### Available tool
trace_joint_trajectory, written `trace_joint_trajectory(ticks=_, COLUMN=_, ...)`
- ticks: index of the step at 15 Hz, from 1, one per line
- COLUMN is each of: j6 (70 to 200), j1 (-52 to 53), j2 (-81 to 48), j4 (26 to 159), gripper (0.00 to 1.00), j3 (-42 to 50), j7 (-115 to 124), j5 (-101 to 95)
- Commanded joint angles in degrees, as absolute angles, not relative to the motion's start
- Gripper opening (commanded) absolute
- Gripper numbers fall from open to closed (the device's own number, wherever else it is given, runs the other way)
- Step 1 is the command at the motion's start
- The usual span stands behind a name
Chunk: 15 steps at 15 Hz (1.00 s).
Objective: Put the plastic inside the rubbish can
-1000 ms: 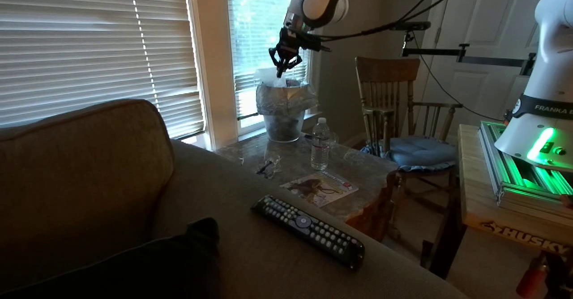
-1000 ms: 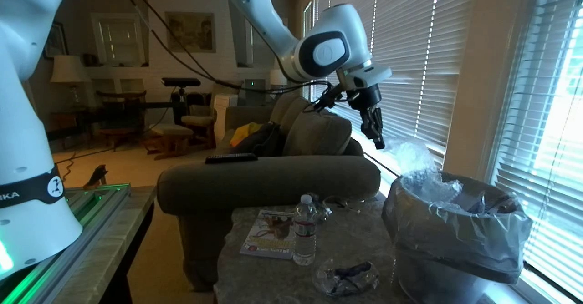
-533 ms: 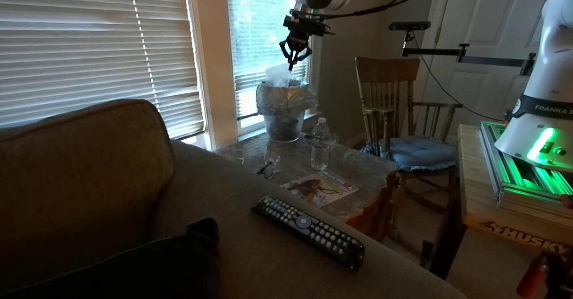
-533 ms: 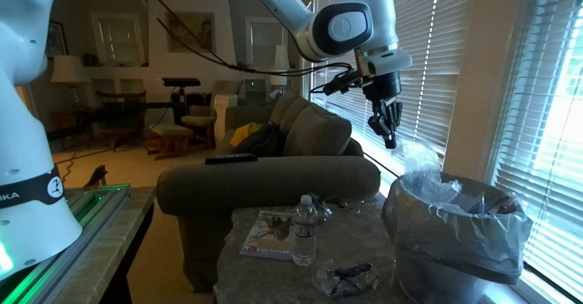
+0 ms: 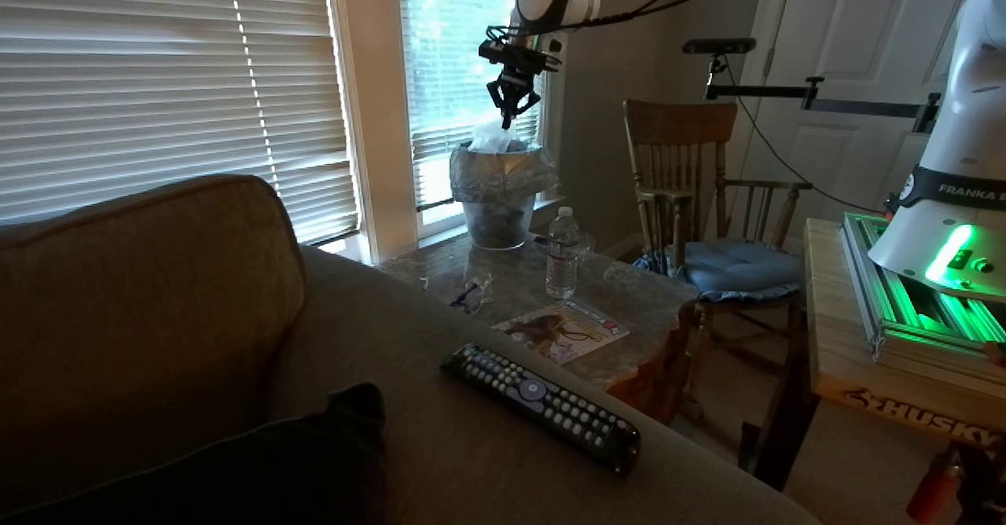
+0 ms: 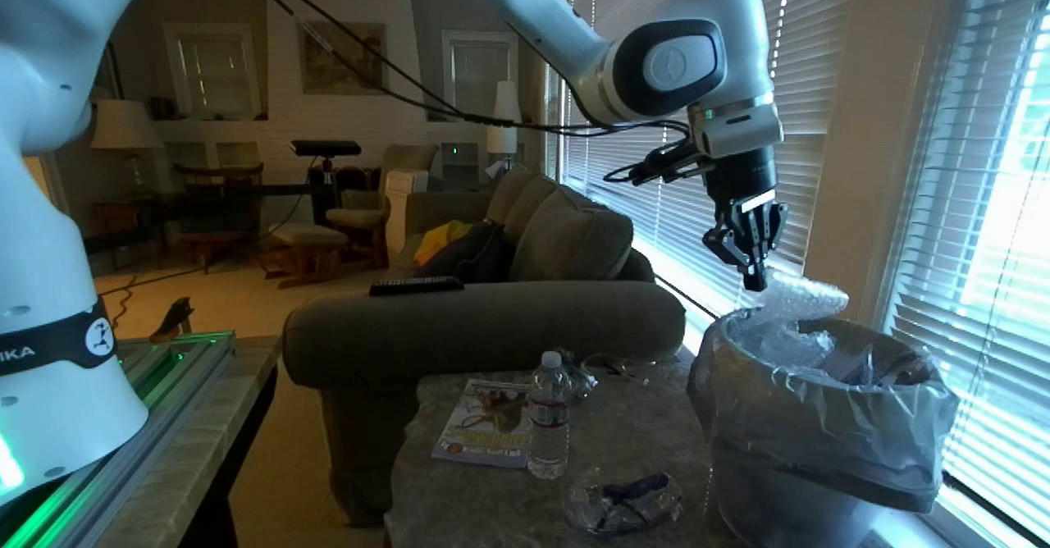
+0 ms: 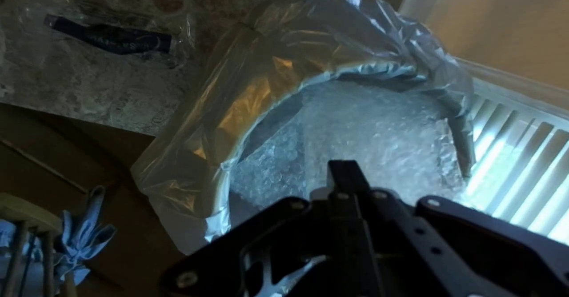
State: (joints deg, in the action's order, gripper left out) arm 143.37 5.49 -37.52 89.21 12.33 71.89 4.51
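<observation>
The plastic (image 6: 804, 295) is a clear bubbly sheet sticking up out of the pale rubbish can (image 6: 787, 503), its upper part folded over towards the window. In the wrist view the plastic (image 7: 378, 128) spreads across the can's mouth, inside the lined rim. My gripper (image 6: 753, 282) is shut and points down over the near edge of the can, its tips against or right beside the sheet; contact is hard to tell. From above, the closed gripper (image 7: 349, 174) covers part of the plastic, and nothing shows pinched between its fingers.
A clear liner (image 6: 828, 425) drapes over the can's rim. On the stone table (image 6: 640, 417) stand a water bottle (image 6: 549, 417), a magazine (image 6: 486, 423) and a wrapped dark item (image 6: 627, 499). Window blinds (image 6: 984, 302) rise close behind the can. A sofa arm (image 6: 484, 318) borders the table.
My gripper has moved towards the can and come up against the plastic. The sheet's top, upright half a second ago, now leans over towards the window. The gripper has stayed shut.
</observation>
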Motion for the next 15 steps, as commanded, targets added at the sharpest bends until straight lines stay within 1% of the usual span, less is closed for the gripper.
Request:
trace_joint_trajectory(ticks=1, j6=137.91, j1=5.42, j2=-45.29, j4=78.86, gripper=0.01, j3=13.42, j7=78.92, j5=3.35)
trace_joint_trajectory(ticks=5, j6=131.1, j1=3.99, j2=-52.55, j4=69.18, gripper=0.01, j3=12.87, j7=81.5, j5=3.23)
trace_joint_trajectory(ticks=11, j6=128.39, j1=2.15, j2=-63.11, j4=55.26, gripper=0.01, j3=12.69, j7=83.38, j5=2.99)
trace_joint_trajectory(ticks=15, j6=124.15, j1=1.52, j2=-68.85, j4=47.8, gripper=0.01, j3=12.9, j7=84.1, j5=2.31)
